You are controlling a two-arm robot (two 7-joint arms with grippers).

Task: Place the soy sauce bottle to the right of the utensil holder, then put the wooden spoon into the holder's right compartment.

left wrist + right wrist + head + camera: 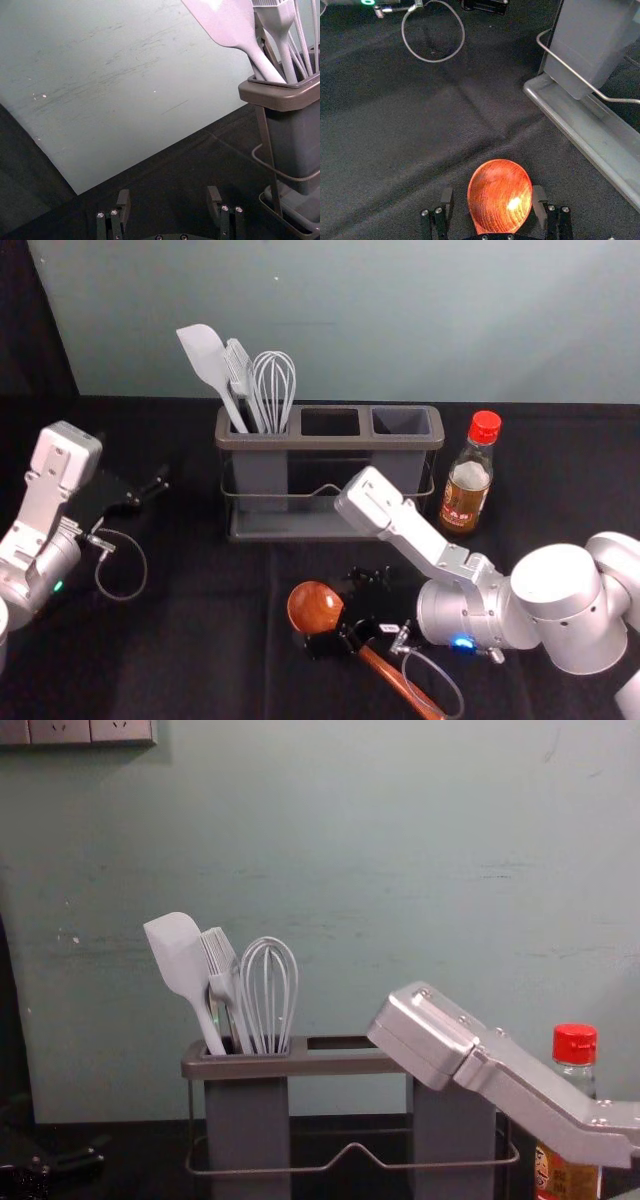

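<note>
My right gripper (343, 612) is low over the cloth in the head view, its fingers apart on either side of the wooden spoon (315, 607). In the right wrist view the spoon's bowl (500, 196) lies between the open fingers of the right gripper (493, 200). The utensil holder (335, 444) stands behind, its right compartment (401, 421) at that end. Right of it the red-capped soy sauce bottle (468, 480) stands upright. My left gripper (158, 488) is left of the holder; the left wrist view shows this left gripper (169, 199) open.
A white spatula (207, 358), a brush (238, 368) and a whisk (274, 385) stand in the holder's left compartment. My right forearm spans the front right, and in the chest view it partly covers the holder's right end and the bottle (575, 1046).
</note>
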